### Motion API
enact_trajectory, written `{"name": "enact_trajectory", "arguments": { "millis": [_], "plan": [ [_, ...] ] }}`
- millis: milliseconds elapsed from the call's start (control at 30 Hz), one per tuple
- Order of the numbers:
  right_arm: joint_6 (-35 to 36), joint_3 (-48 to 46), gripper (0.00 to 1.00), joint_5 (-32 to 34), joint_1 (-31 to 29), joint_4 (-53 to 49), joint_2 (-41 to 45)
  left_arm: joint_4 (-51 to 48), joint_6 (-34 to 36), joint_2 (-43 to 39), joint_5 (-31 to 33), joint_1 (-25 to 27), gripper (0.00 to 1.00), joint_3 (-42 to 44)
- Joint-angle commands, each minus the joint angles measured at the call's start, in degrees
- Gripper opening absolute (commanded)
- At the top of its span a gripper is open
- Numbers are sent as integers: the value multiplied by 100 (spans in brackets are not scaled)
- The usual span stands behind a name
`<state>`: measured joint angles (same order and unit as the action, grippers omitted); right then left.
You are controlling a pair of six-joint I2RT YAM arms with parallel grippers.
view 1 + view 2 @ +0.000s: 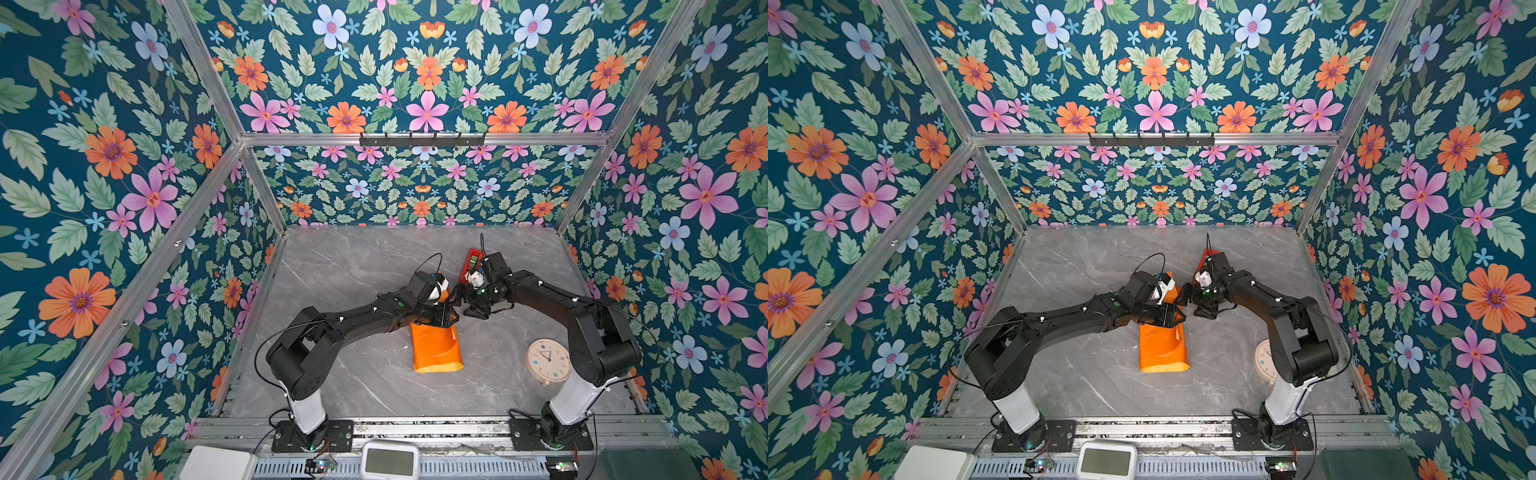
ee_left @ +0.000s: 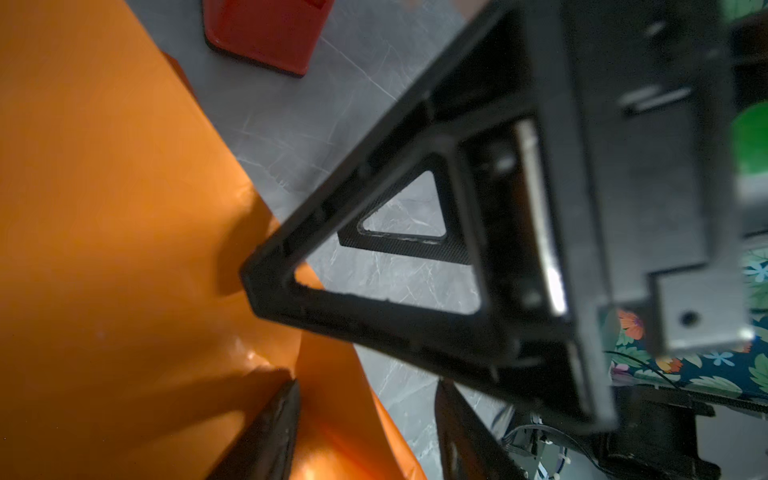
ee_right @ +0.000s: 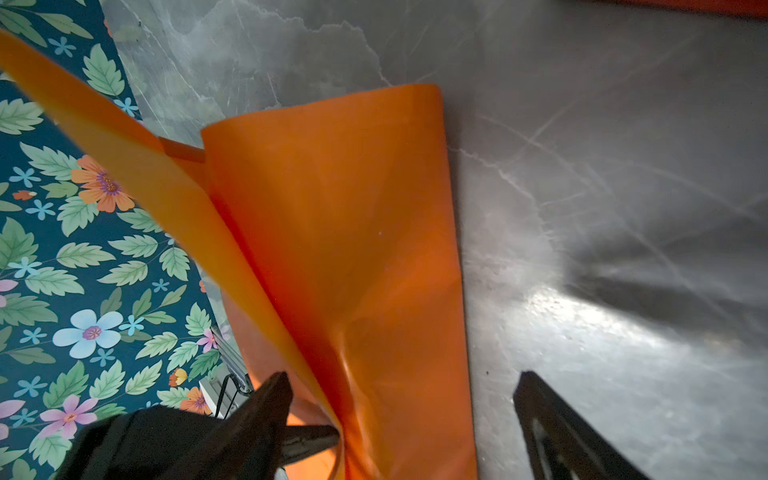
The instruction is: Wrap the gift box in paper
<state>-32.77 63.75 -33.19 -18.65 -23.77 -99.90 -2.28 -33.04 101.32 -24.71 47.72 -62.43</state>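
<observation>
Nearest you, the round clock (image 1: 548,360) lies by the right arm. The paper (image 1: 436,349) lies folded on the marble table (image 1: 353,374), orange face up. At its far end, your left gripper (image 2: 368,384) and right gripper (image 3: 403,376) both stand with jaws apart. Beyond them sits the red gadget (image 1: 473,262).

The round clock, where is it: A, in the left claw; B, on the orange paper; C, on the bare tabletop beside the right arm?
C: in a top view the round clock lies on the grey tabletop beside the right arm, clear of the orange paper.
</observation>
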Motion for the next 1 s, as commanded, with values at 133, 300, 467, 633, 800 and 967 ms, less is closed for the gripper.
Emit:
{"name": "enact_trajectory", "arguments": {
  "millis": [133,300,467,633,800,967],
  "plan": [
    [85,-76,86,-32,-21,9,-61,-1254,34,116,781,-34,64,82],
    [148,-377,86,94,-17,-5,-50,-1241,34,107,791,-29,68,47],
    [159,-734,85,242,-15,55,12,-1222,17,75,808,-28,70,-63],
    [100,-1017,85,331,-17,182,92,-1153,-47,-130,944,-29,73,-309],
    [50,-1188,84,313,-18,303,111,-1123,-63,-696,1450,-54,75,-357],
    [61,-1200,84,305,-15,320,118,-1145,-282,-1456,1786,-555,77,396]
  ]
}}
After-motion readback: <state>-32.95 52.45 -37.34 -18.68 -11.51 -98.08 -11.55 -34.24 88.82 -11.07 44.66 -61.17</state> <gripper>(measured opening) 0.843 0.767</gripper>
